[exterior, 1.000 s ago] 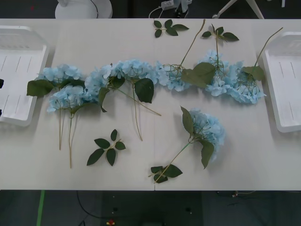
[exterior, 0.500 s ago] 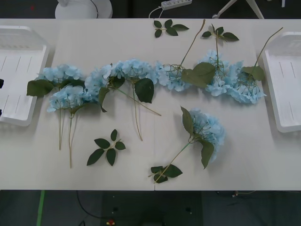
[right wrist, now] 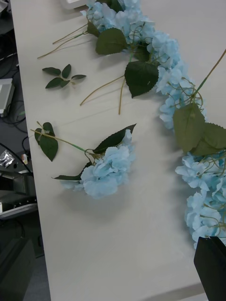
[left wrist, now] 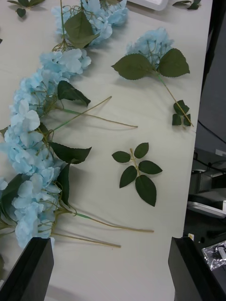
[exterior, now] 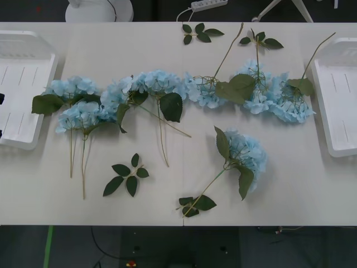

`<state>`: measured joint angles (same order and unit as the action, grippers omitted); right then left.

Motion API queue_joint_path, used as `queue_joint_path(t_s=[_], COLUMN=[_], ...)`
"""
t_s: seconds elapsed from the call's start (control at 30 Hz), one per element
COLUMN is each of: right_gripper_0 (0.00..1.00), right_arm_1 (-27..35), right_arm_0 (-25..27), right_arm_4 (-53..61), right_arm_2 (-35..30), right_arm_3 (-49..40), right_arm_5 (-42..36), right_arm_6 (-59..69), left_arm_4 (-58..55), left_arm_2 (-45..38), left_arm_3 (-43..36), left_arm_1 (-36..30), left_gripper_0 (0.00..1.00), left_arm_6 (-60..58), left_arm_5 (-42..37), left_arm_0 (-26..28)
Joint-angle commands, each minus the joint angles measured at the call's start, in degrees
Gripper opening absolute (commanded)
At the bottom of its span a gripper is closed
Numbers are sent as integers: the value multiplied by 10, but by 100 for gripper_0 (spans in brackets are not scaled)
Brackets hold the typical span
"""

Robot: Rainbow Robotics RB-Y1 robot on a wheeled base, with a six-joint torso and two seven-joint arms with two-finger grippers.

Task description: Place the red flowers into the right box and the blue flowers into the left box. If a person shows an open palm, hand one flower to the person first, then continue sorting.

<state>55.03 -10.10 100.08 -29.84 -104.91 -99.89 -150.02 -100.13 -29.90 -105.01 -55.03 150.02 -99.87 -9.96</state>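
Several blue flowers (exterior: 162, 84) lie in a ragged row across the middle of the table (exterior: 301, 184), with one more flower (exterior: 245, 152) lying apart nearer the robot, and both the left box (exterior: 22, 89) and the right box (exterior: 337, 103) hold no flowers, so sorting appears not to have begun. The left gripper (left wrist: 110, 268) hangs above the row's left end with fingers spread wide and nothing between them; the right gripper is fully open. No red flowers or open palm appear, so the next move likely calls for lowering the left gripper onto the nearest stalk.
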Motion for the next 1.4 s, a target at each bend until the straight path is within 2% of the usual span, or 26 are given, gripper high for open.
queue_joint_path(t_s=[0.03, 1.4], right_gripper_0=[100, 100], right_arm_1=[0, 0], right_arm_0=[1, 1], right_arm_4=[-1, -1], right_arm_2=[-2, -2], right_arm_3=[-1, -1], right_arm_5=[-1, -1], right_arm_6=[0, 0], left_arm_4=[1, 1], left_arm_2=[-1, -1], left_arm_3=[0, 0], left_arm_1=[0, 0], left_gripper_0=[100, 100], left_arm_6=[0, 0], left_arm_5=[-1, -1], left_arm_0=[0, 0])
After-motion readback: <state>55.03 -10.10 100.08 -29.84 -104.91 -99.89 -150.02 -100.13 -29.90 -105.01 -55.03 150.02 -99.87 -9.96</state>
